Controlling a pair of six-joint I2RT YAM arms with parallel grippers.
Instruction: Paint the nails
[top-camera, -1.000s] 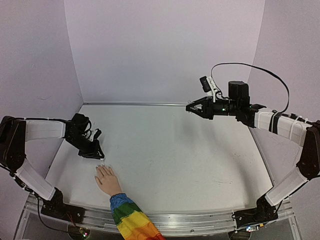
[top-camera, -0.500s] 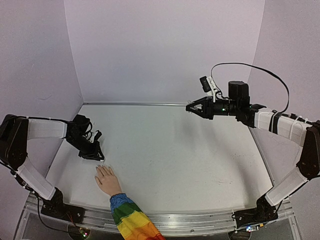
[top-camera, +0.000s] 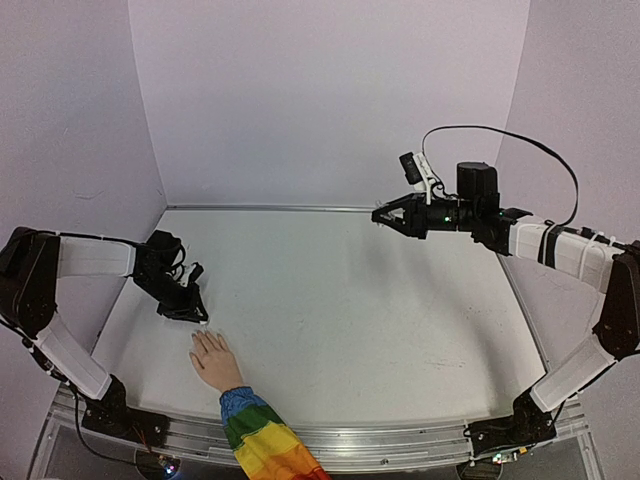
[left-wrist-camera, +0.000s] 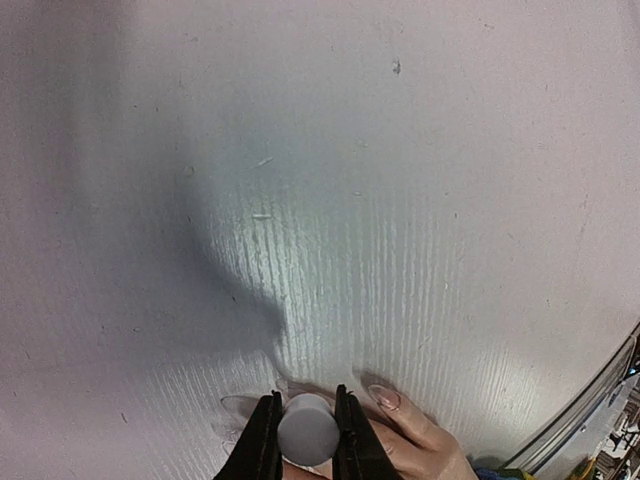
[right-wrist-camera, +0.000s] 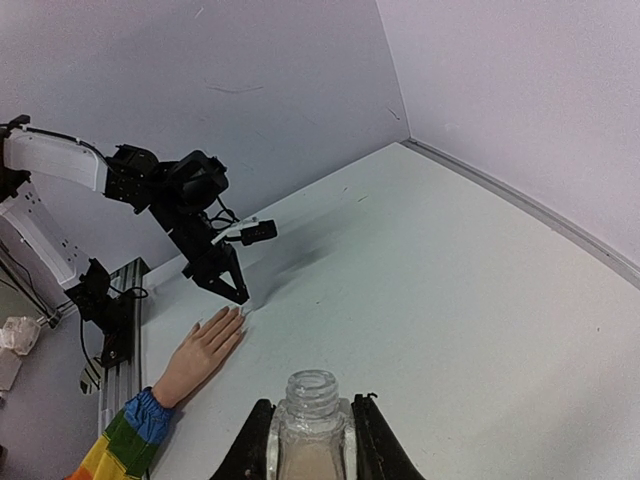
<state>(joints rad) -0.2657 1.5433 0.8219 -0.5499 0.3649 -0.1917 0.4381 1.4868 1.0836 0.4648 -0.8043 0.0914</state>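
One mannequin hand (top-camera: 212, 358) lies on the surface (top-camera: 350, 300), its nails (left-wrist-camera: 385, 397) just beside the left hand (left-wrist-camera: 306, 402), which is clamped on one round cap (left-wrist-camera: 307, 432). The right hand (right-wrist-camera: 313, 408) grips one open bottle (right-wrist-camera: 312, 445).

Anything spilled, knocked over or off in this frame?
Nothing stands out. The right gripper holds the uncapped bottle above the table, no spill visible. The left gripper is shut on the white cap at the mannequin hand's fingertips; the hand lies flat on the table.

White table (top-camera: 350, 300), lavender walls (top-camera: 320, 90), clear bottle (right-wrist-camera: 311, 400) (uncapped), round white cap (left-wrist-camera: 307, 428), aluminium rail (top-camera: 400, 438)
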